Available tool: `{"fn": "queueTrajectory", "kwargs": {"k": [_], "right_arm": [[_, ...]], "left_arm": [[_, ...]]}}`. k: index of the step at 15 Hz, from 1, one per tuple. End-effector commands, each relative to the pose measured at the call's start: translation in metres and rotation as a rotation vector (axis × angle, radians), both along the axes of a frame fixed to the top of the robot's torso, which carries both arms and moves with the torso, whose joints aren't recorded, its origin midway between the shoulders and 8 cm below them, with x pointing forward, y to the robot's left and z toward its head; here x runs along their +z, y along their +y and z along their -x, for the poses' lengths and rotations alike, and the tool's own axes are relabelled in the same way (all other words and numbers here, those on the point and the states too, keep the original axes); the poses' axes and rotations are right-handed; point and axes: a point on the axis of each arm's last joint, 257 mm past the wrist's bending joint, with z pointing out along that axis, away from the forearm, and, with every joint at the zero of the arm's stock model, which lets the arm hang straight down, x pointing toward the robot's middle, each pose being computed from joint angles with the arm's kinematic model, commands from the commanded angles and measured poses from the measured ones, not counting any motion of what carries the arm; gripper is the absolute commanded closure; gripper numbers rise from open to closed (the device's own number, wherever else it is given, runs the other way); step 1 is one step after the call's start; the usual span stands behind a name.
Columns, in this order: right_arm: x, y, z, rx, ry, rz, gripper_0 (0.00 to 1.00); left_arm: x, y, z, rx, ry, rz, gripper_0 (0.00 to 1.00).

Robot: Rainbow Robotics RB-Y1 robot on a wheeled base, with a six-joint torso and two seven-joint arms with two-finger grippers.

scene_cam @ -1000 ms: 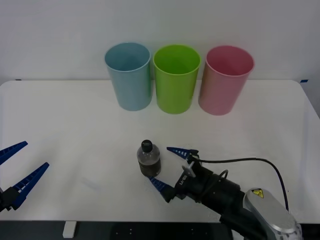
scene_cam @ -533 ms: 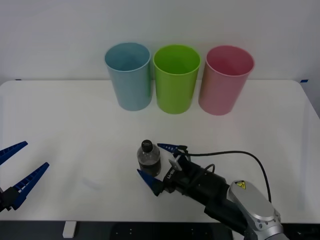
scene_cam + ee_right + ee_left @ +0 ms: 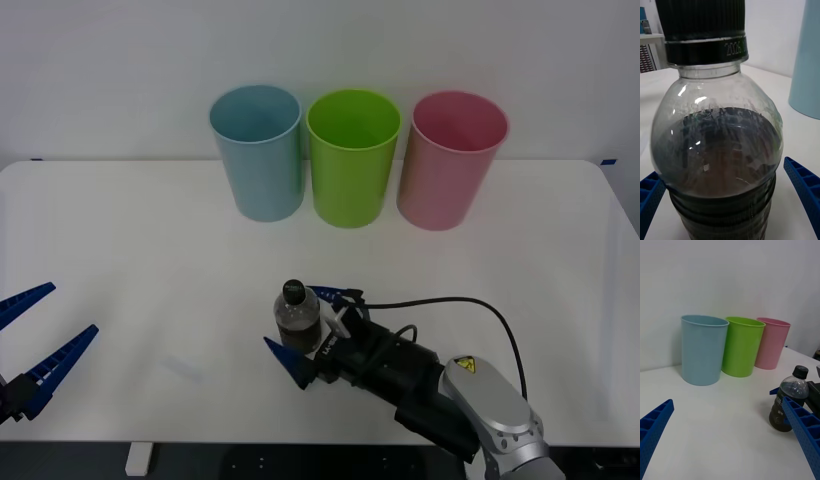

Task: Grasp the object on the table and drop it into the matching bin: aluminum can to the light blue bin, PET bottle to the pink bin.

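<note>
Bottle: I see the PET bottle (image 3: 297, 318) standing upright on the white surface (image 3: 120, 230), toward the near edge, a little left of centre; black cap on top, dark band round its lower half.
Right gripper: my right gripper (image 3: 312, 330) lies low on the surface with its jaws spread, one blue finger on each side of the bottle. In the right wrist view both fingers stand just clear of the bottle's (image 3: 718, 150) sides, though I can't tell for sure that neither touches.
Left gripper: the left gripper (image 3: 35, 335) waits at the near left edge, jaws wide apart, well away from the bottle.
Bins: light blue bin (image 3: 257, 150), lime green bin (image 3: 352, 156) and pink bin (image 3: 450, 158) stand in a tight row at the far edge.
In the way: open surface lies between bottle and bins.
</note>
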Motion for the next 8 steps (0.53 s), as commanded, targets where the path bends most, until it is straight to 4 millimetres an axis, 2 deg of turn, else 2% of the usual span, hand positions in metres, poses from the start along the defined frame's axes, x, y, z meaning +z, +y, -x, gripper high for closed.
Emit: {"fn": "queueTrajectory", "kwargs": {"k": [1,2,3,4,8], "right_arm": [[-0.0003,0.0027,0.0012,0.001,0.001,0.0,0.0],[-0.0013,0.0029,0.0015,0.001,0.001,0.002,0.36],[-0.0014,0.0017,0.0001,-0.005,-0.001,0.005,0.94],[-0.0011,0.002,-0.0005,-0.006,-0.002,0.006,1.0],[-0.0006,0.0022,-0.003,-0.015,-0.001,0.007,1.0]], "left_arm": [[0.0,0.0,0.0,0.0,0.0,0.0,0.0],[0.0,0.0,0.0,0.0,0.0,0.0,0.0],[0.0,0.0,0.0,0.0,0.0,0.0,0.0],[0.0,0.0,0.0,0.0,0.0,0.0,0.0],[0.0,0.0,0.0,0.0,0.0,0.0,0.0]]}}
